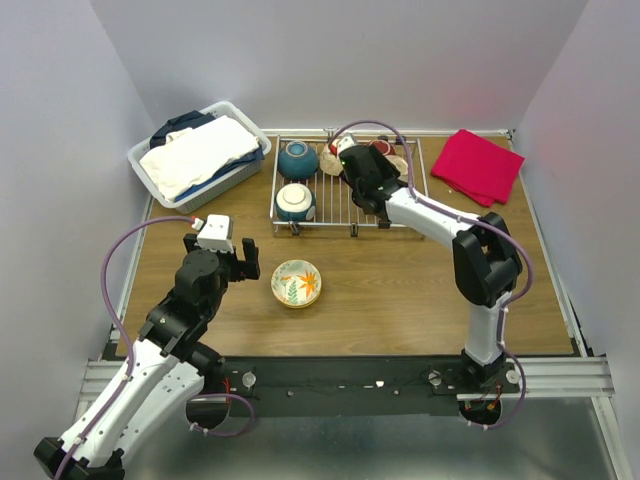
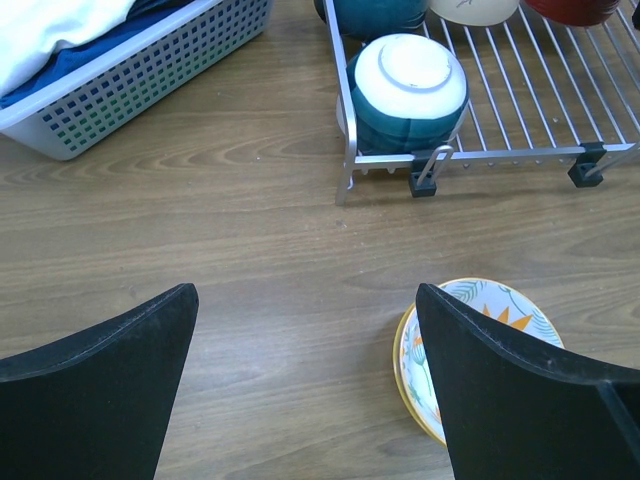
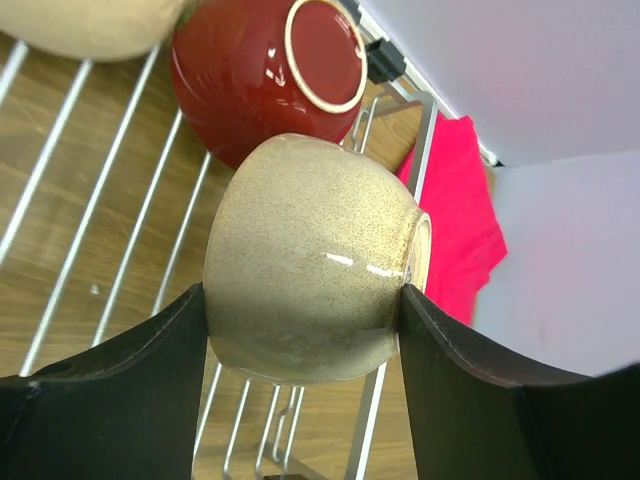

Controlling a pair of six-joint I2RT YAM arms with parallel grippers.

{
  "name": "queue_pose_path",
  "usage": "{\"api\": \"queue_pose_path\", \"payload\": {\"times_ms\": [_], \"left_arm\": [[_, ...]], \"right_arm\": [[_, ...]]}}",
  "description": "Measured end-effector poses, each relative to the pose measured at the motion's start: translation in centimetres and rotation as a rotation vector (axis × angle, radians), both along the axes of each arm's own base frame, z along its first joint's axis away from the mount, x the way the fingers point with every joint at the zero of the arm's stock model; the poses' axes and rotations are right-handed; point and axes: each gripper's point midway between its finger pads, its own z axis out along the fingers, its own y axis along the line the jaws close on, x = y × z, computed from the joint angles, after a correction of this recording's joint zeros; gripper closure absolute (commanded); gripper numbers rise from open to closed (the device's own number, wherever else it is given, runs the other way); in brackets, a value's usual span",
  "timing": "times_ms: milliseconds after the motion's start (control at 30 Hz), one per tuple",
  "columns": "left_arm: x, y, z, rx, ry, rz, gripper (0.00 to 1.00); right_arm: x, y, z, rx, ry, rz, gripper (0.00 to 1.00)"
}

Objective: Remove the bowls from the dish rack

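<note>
The silver wire dish rack (image 1: 350, 215) stands at the back middle of the table. My right gripper (image 1: 390, 170) is over its right end, shut on a speckled beige bowl (image 3: 310, 260) held on its side, clear of the wires. A dark red bowl (image 3: 270, 80) and a cream bowl (image 3: 90, 25) lie upside down behind it. Two teal bowls (image 1: 297, 160) (image 2: 408, 90) sit at the rack's left end, the nearer one upside down. An orange-green floral bowl (image 1: 296, 283) stands upright on the table. My left gripper (image 2: 305, 300) is open and empty just left of it.
A white plastic basket (image 1: 200, 155) with folded laundry stands at the back left. A red cloth (image 1: 482, 165) lies at the back right. The rack's front rim with black clips (image 2: 520, 155) is ahead of my left gripper.
</note>
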Motion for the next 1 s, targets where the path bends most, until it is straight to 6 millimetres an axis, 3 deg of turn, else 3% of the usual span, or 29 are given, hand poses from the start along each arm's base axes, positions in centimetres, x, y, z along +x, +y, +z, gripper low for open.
{"api": "queue_pose_path", "payload": {"times_ms": [167,600,800,1000], "left_arm": [[0.0,0.0,0.0,0.000,0.000,0.002,0.01],[0.1,-0.3,0.0,-0.005,0.003,-0.015,0.01],[0.1,-0.9,0.2,-0.029,-0.001,-0.036,0.01],[0.6,-2.5,0.6,-0.113,0.001,-0.069,0.01]], "right_arm": [[-0.2,1.4,2.3,0.176,-0.024,-0.007,0.63],[-2.2,5.8,5.3,0.637,0.020,0.036,0.63],[-4.2,7.6,7.9,0.854,0.048,0.090,0.63],[-6.8,8.9,8.4,1.023,0.104,0.131,0.63]]}}
